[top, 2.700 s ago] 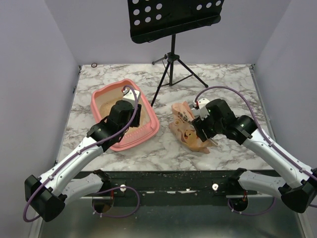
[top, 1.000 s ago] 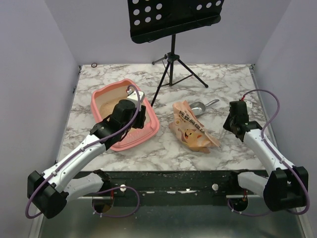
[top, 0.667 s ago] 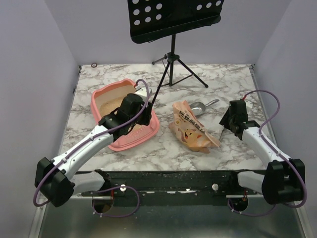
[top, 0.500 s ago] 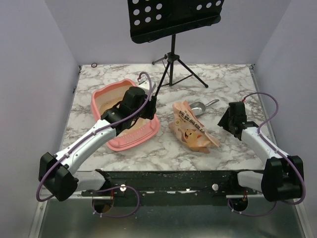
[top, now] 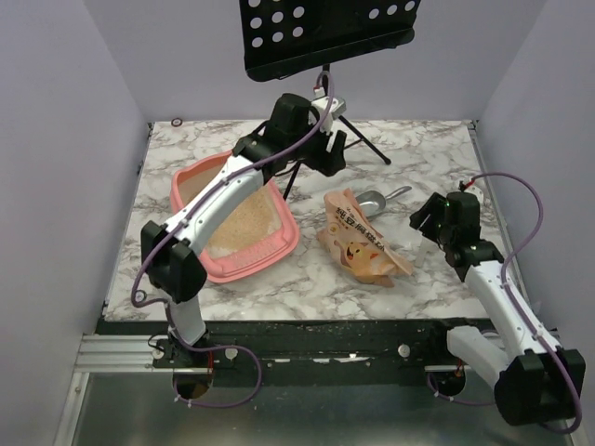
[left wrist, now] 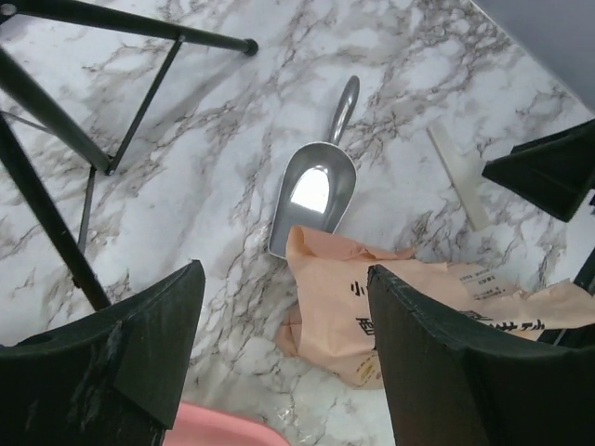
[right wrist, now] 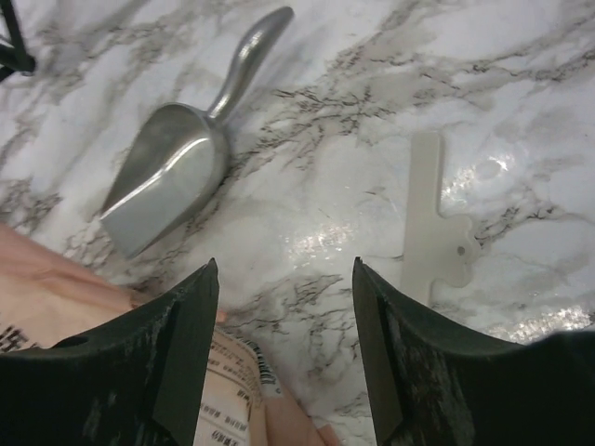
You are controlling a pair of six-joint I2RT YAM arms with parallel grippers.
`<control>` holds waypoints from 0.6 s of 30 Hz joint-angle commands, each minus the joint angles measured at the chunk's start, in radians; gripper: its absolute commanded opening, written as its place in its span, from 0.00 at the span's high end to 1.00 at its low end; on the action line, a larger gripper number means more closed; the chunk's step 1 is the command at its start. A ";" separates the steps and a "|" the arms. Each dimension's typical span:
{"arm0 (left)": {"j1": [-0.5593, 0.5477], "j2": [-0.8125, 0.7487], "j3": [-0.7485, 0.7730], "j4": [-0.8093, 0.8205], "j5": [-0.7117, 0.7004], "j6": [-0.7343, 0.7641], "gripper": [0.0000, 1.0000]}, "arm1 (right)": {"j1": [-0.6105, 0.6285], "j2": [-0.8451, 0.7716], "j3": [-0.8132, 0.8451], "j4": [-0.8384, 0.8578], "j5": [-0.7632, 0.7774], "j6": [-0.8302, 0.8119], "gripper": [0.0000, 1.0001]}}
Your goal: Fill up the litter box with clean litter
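Note:
The pink litter box (top: 182, 182) lies at the left of the table with tan litter (top: 244, 223) covering its floor; one corner shows in the left wrist view (left wrist: 209, 429). My left gripper (top: 333, 153) is open and empty, held high past the box's far right corner. It looks down on a metal scoop (left wrist: 316, 190) and the orange-tan bag (left wrist: 372, 297). My right gripper (top: 426, 221) is open and empty, just right of the bag (top: 358, 242) and the scoop (top: 376, 198). In its own view (right wrist: 284, 269) it hovers over bare marble between the bag and a white plastic tab.
A black music stand on a tripod (top: 321, 121) stands at the back, with its legs (left wrist: 139, 111) close beside my left gripper. A flat white plastic tab (right wrist: 432, 223) lies on the marble right of the scoop. A small ring (top: 177, 122) lies at the far left corner.
My left arm rose off the litter box and swung far and right to the tripod, uncovering the litter. My right gripper left the bag and drew back to the right.

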 commanded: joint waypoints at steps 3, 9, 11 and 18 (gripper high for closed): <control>0.070 0.285 0.342 -0.314 0.301 0.082 0.19 | -0.004 -0.154 -0.019 -0.043 -0.075 -0.062 0.32; 0.143 0.433 0.406 -0.356 0.439 0.072 0.19 | -0.004 -0.224 -0.044 -0.049 -0.106 -0.074 0.31; 0.153 0.447 0.371 -0.335 0.522 0.071 0.19 | -0.004 -0.216 -0.048 -0.046 -0.120 -0.071 0.31; 0.148 0.432 0.208 -0.209 0.671 0.030 0.19 | -0.004 -0.199 -0.065 -0.019 -0.177 -0.072 0.31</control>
